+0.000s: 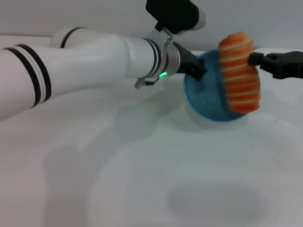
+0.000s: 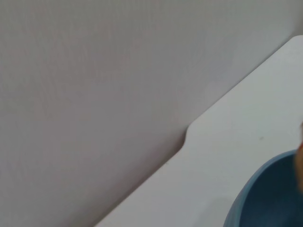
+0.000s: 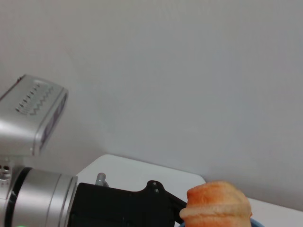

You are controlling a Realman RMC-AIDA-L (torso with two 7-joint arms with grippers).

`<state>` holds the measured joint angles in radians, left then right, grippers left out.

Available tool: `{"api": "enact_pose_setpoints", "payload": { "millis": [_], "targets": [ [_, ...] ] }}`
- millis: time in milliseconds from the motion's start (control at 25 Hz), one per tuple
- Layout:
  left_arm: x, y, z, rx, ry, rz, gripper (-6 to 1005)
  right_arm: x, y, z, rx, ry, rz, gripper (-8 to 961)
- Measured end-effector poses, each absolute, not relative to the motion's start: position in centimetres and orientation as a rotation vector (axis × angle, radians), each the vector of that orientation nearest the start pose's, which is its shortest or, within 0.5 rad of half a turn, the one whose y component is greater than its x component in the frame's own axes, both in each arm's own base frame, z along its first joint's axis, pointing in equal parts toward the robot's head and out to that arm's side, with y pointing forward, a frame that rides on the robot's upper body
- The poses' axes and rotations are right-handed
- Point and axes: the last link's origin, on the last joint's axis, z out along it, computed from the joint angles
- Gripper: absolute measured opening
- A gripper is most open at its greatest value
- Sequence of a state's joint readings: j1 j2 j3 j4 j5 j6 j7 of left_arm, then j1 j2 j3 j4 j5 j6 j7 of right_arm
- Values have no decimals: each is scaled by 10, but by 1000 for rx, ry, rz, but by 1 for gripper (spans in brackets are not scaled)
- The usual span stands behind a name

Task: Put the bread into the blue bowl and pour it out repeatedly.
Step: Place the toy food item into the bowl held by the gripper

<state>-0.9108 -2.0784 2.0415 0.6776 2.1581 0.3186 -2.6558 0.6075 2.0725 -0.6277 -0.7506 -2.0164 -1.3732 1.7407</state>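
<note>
Counted one bread [image 1: 239,72], orange-brown with pale stripes. Counted one blue bowl [image 1: 208,94]. Counted two grippers: a left gripper [image 1: 196,69] and a right gripper [image 1: 256,60]. Counted two robot arms and one white table [image 1: 142,179].

The bowl [image 1: 210,97] is held up off the table [image 1: 142,179], with its opening facing up. The left gripper [image 1: 196,68] is at the bowl's left rim; the left arm [image 1: 85,61] extends away to the bowl's left. The bread [image 1: 240,72] hangs upright in front of the bowl's right part. The right gripper [image 1: 255,59] meets the bread from the bowl's right.
</note>
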Motion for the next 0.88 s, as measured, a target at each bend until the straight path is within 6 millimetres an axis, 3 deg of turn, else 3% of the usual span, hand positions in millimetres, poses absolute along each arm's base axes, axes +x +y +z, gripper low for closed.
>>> {"api": "enact_pose_setpoints", "payload": {
  "millis": [320, 600, 880],
  "targets": [
    [-119, 406, -146, -2505, -521, -48, 1, 252, 387, 23, -2416, 935, 743, 88],
    [-121, 406, -145, -2497, -539, -57, 1, 257, 380, 13, -2454, 961, 710, 125],
    [-122, 407, -143, -2478, -542, -84, 0, 264, 376, 16, -2417, 988, 734, 163]
  ]
}}
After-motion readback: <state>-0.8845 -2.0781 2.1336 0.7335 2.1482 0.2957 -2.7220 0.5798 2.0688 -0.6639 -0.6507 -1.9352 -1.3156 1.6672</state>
